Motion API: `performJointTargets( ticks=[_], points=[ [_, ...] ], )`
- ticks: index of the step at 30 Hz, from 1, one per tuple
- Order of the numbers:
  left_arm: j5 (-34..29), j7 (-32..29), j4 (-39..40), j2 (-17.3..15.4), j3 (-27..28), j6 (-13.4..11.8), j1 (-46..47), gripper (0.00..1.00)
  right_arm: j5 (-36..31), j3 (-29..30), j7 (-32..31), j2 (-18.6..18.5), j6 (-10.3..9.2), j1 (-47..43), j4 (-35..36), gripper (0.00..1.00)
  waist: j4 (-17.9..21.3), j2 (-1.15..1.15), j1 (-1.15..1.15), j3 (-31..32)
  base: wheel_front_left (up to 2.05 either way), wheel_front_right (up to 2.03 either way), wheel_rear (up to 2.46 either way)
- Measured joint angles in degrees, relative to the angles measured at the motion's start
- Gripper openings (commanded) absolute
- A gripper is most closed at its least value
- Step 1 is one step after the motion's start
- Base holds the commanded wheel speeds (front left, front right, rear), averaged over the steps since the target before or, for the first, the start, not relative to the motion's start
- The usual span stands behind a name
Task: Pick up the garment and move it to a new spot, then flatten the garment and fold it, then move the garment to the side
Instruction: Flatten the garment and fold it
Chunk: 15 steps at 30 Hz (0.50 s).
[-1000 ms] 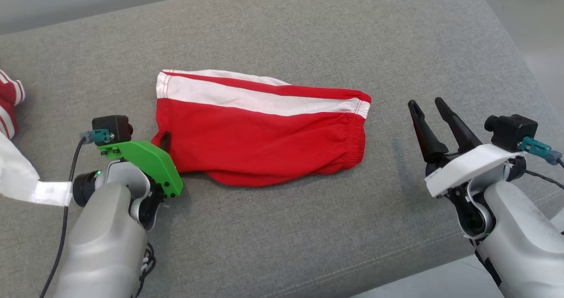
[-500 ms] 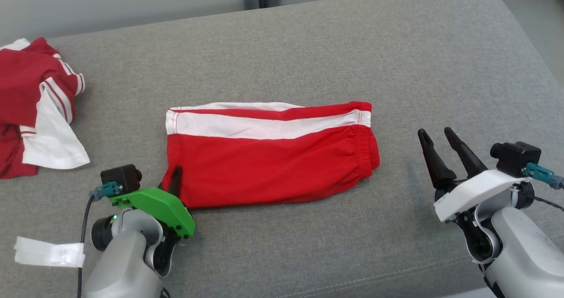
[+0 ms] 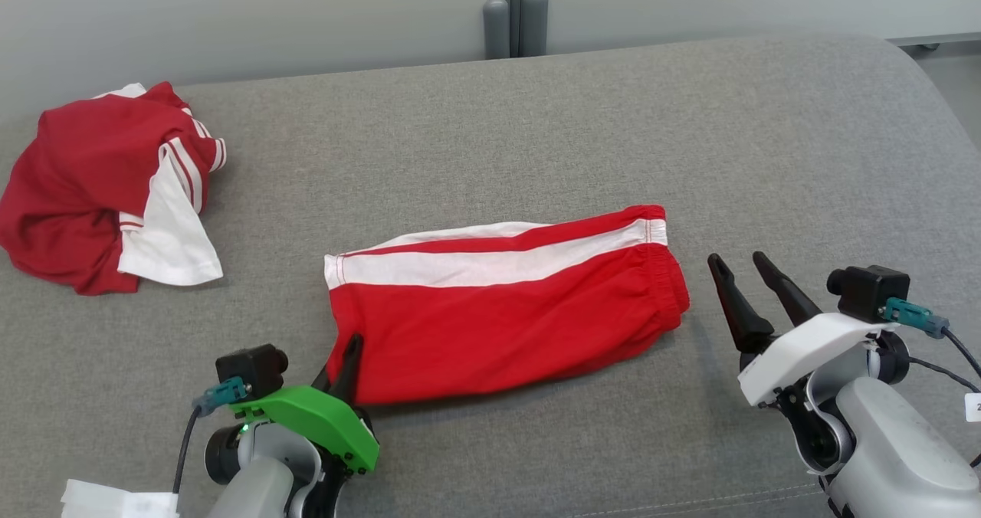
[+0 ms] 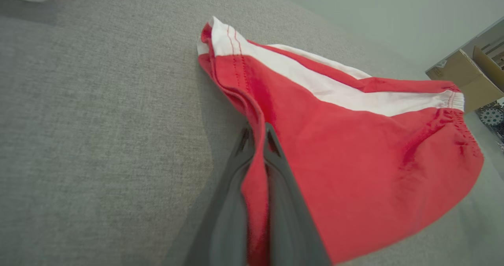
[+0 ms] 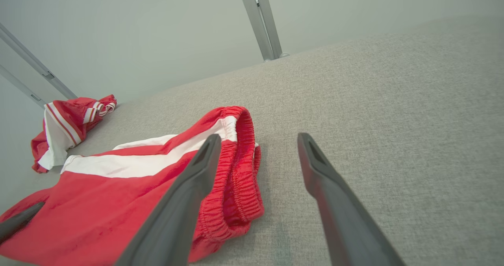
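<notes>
The shorts lie folded in a long flat band on the grey cushion, about midway along it and nearer its front edge than its back, with the white stripe toward the back. The left gripper is clamped on the leg hem at the band's left end. In the left wrist view its fingers pinch a ridge of red cloth between them. The right gripper has its fingers spread wide and holds nothing; it is just beside the elastic waistband at the right end, not touching it. The cloth looks thin, light and limp. It should weigh next to nothing, but pulled from one end the layers will likely drag, stretch and slide apart, spoiling the fold. The best second hold seems to be the thick gathered waistband, which offers a firm bite through all layers, so both ends lift together. Another red-and-white garment sits heaped at the back left corner, well apart.
</notes>
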<state>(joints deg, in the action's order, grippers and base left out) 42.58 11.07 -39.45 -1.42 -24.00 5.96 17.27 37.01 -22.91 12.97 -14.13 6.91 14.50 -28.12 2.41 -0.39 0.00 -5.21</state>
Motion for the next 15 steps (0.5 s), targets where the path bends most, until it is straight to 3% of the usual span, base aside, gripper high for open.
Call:
performJointTargets(
  ticks=[1, 2, 3, 15],
  points=[
    [0.0, 0.4, 0.3, 0.0, 0.0, -0.6, -0.4, 0.27, 0.0, -0.3, -0.4, 0.1, 0.00, 0.0, -0.2, 1.00, -0.2, 0.00, 0.00, 0.3, 0.00, 0.00, 0.00],
    [-0.1, 1.0, 0.8, -0.1, 0.0, -1.1, -0.8, 0.81, 0.0, -0.5, -0.5, 0.3, 0.00, 0.1, -0.3, 1.00, -0.3, 0.00, 0.00, 0.5, 0.00, 0.00, 0.00],
    [-0.4, 1.2, 1.3, -0.1, 0.0, -1.5, -1.1, 1.00, 0.0, -0.9, -0.6, 0.5, 0.00, 0.1, -0.5, 1.00, -0.4, 0.00, 0.00, 0.8, 0.00, 0.00, 0.00],
    [-4.8, 3.2, 7.9, -0.3, 2.6, -7.0, -1.9, 1.00, 0.0, -2.0, -4.2, 1.5, -0.78, 0.3, -3.9, 1.00, -1.5, 0.00, 0.00, 2.9, 0.00, 0.00, 0.00]
  ],
)
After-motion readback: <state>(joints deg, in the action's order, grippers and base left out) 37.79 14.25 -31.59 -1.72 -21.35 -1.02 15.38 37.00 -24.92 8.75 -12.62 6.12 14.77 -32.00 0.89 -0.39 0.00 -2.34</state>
